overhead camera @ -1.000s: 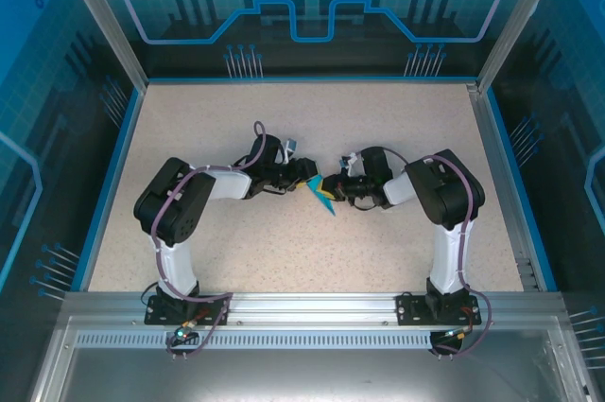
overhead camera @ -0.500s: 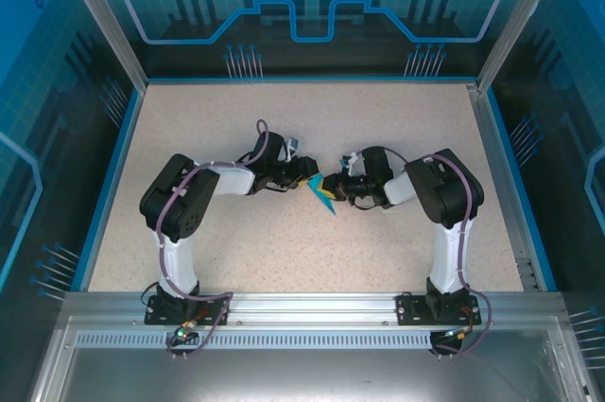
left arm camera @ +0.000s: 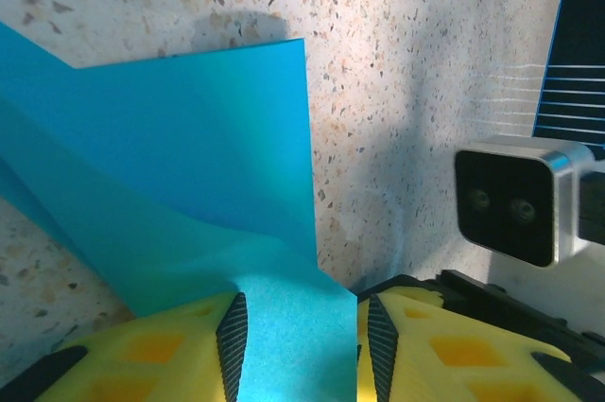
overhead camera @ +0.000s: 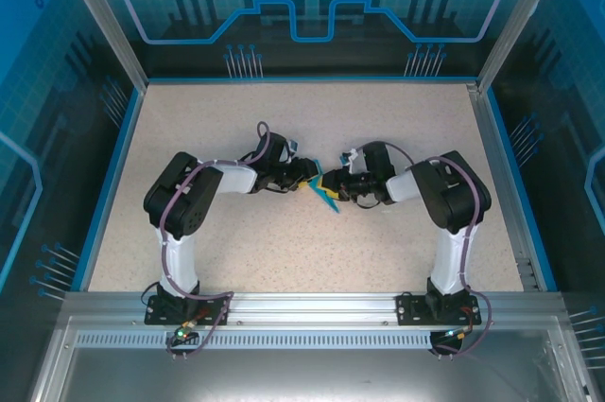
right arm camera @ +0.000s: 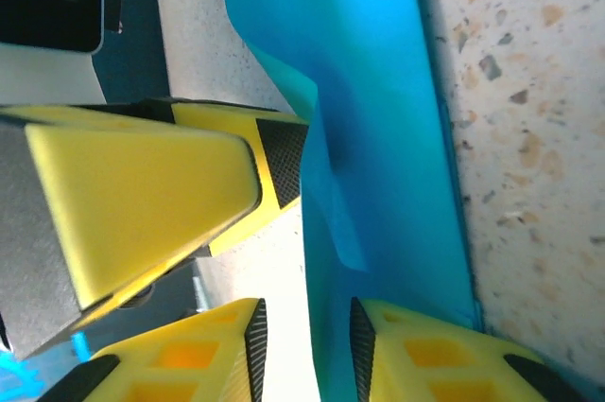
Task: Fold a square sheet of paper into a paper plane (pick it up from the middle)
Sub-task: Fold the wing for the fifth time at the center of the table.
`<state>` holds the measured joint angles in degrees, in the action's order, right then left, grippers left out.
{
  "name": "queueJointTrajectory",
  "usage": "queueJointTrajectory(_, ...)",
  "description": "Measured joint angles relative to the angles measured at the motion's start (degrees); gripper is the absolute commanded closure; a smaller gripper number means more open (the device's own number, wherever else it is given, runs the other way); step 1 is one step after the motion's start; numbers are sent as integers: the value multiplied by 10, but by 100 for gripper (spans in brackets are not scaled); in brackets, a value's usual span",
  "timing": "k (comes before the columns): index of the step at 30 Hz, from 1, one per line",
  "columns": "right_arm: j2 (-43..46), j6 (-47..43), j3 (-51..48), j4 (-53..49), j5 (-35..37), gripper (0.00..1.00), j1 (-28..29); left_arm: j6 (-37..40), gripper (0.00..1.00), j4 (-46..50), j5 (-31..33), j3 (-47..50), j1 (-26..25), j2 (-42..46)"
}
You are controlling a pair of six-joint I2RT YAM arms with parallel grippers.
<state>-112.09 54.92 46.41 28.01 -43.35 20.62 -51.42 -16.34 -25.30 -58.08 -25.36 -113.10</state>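
The folded blue paper (overhead camera: 327, 194) sits centre-frame on the bench (overhead camera: 284, 241), between both tools. The right tool (right arm camera: 304, 312) is open, paper against one pad. The left tool (left arm camera: 301, 312) straddles the paper, and I cannot tell whether it grips.

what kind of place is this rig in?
Probably a lab robot cell: an aluminium frame with blue printed panels walls in a speckled table, and a left arm and right arm are bolted to a rail.
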Motion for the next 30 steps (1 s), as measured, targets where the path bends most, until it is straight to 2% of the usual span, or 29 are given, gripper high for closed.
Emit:
queueJointTrajectory(10, 85, -191, 1, -151, 119, 62, 20, -16, 58, 2, 2, -7, 0, -2)
queueJointTrajectory(20, 96, -317, 2, -176, 239, 62, 81, -25, 58, 11, 3, -17, 0, -5)
queueJointTrajectory(30, 96, -374, 17, -178, 330, 65, 116, -26, 58, 24, 7, -23, 0, -11)
